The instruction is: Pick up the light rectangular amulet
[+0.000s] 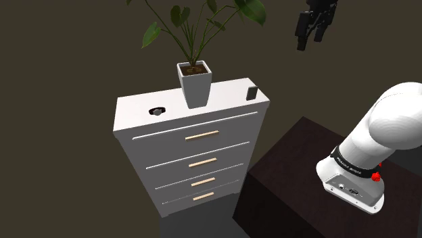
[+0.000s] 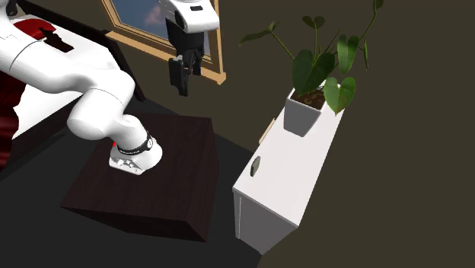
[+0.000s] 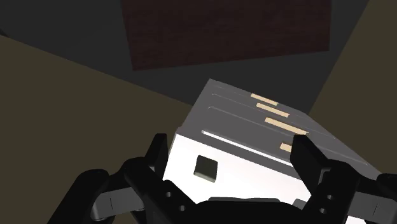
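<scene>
One grey rectangular amulet (image 1: 252,92) rests on the white top of a four-drawer dresser (image 1: 135,108), near the end closest to the robot's dark stand (image 1: 291,182). The tool (image 1: 310,38) hangs high above it and well apart, off toward the stand's side, its two black fingers spread with nothing between them. In the wrist view the amulet (image 3: 205,168) shows far below, framed between the parted fingers (image 3: 158,149) and touched by neither.

The amulet (image 2: 256,165) sits just inside the top's end edge and toward the drawer side. Bare white surface separates it from a white pot (image 1: 195,84) holding a leafy plant at mid-top. A small black ring-shaped object (image 1: 157,111) lies near the opposite end, well apart from the amulet. Air around the amulet is open on every side.

The white arm (image 2: 76,68) rises from the stand, bends at its elbow, and carries the tool (image 2: 183,82) pointing downward in front of a wood-framed window (image 2: 137,19).
</scene>
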You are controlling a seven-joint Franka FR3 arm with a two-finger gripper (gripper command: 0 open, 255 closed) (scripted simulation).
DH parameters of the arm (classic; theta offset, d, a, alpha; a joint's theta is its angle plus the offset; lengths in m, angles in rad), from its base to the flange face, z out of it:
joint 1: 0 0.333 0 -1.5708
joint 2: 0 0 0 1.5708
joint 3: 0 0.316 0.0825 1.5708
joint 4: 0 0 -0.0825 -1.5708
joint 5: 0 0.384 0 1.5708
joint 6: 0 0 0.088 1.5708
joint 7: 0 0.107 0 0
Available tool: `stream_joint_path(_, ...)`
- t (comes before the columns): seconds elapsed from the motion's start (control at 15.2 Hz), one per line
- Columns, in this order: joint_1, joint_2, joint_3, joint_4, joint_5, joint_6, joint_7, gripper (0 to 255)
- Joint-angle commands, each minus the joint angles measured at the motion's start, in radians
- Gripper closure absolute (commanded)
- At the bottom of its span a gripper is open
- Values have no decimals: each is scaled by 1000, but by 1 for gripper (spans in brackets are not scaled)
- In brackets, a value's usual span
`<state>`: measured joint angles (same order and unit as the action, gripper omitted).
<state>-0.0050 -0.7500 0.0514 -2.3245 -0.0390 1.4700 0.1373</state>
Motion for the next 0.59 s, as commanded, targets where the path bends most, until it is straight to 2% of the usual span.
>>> stream_joint_path(0.0, 0, 0, 0, 0, 0, 0, 0, 0)
stream_joint_path(0.53, -21, 141, -42, -132, -9, 308, -14, 0)
